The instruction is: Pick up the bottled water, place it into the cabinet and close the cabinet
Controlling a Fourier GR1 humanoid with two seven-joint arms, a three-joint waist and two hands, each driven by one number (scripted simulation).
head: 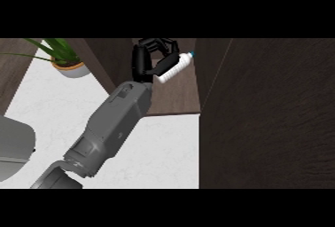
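Note:
The bottled water (175,67), clear white with a blue cap, is tilted with its cap pointing up and to the right. My left hand (145,60) is shut on it, fingers arched over its top and thumb across its upper side. Hand and bottle are held over the brown shelf (177,99) inside the open cabinet. The cabinet's dark door (268,115) stands open and fills the right side of the head view. My grey left forearm (114,124) runs from the lower left up to the cabinet. The right hand does not show.
A potted green plant (65,60) stands on the white counter (59,106) at the back left, beside the cabinet's left wall (108,62). A grey rounded object (13,146) sits at the left edge.

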